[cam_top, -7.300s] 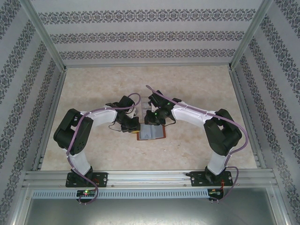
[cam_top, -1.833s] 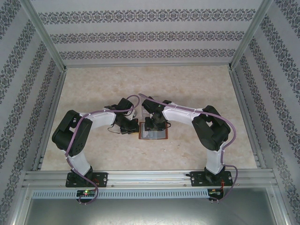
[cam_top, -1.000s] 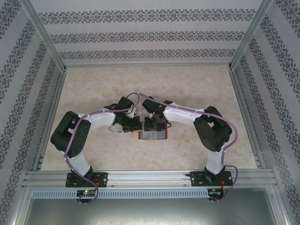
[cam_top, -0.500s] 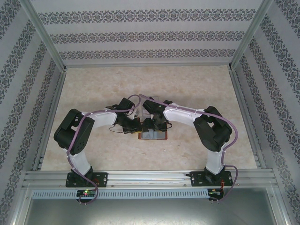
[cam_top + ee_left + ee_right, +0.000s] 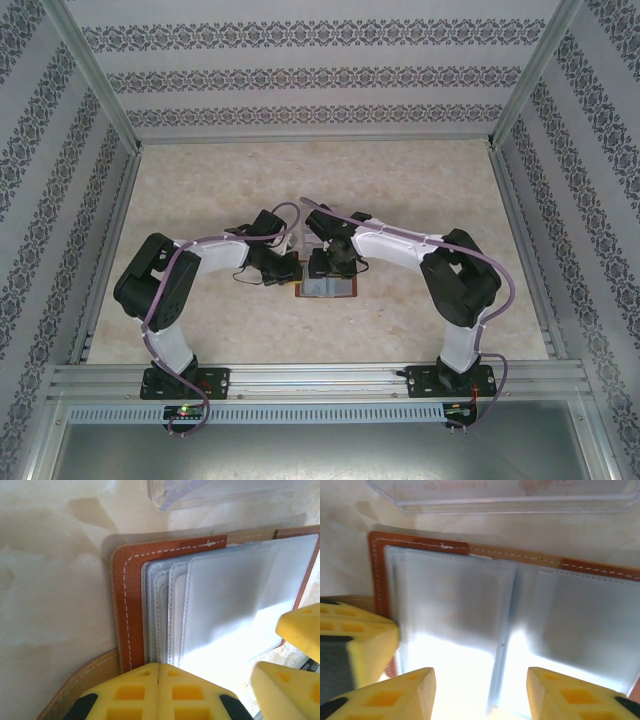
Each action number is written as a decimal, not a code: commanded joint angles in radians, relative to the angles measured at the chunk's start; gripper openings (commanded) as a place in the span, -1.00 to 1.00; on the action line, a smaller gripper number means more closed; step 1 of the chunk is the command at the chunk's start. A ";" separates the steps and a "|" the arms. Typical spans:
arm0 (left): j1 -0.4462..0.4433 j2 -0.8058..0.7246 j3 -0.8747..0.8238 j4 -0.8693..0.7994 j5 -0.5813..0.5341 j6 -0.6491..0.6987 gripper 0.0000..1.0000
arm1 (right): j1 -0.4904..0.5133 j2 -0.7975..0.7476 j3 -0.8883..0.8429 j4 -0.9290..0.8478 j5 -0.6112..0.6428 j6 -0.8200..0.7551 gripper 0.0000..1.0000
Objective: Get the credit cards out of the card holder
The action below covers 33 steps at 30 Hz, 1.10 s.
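Card holder: lies open and flat on the desk, near its middle, where the two arms' ends meet. It is reddish-brown leather with pale stitching, and its grey-blue inside faces up.
Left arm: reaches in from the left to the holder's left edge.
Left jaws: closed, with the two yellow fingers pressed flat against each other and their tips at the holder's leather border. I cannot tell whether a thin layer is pinched between them.
Strap tab: tan and stitched, it sticks out from the holder's edge just beside the left fingers.
Left sleeves: several frosted pockets stacked in steps with their edges fanned. What they hold cannot be made out.
Clear plastic stand: on the desk just beyond the holder's far edge.
Centre fold: runs between the two sleeve panels.
Right jaws: open, with the yellow fingers apart, one on each side of the fold, over the sleeves. I cannot tell whether they touch them.
Right arm: comes in from the right, its end over the holder's far half.
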 commanded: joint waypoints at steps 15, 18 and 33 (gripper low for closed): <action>-0.013 -0.033 -0.075 0.019 -0.016 -0.032 -0.98 | -0.011 0.045 -0.021 0.104 -0.107 0.029 -0.29; -0.013 -0.031 -0.073 0.015 -0.018 -0.031 -0.98 | -0.015 0.049 -0.034 0.108 -0.101 0.026 -0.26; -0.012 -0.053 -0.039 -0.053 -0.051 -0.021 -0.98 | -0.041 0.011 -0.116 0.197 -0.134 0.034 0.29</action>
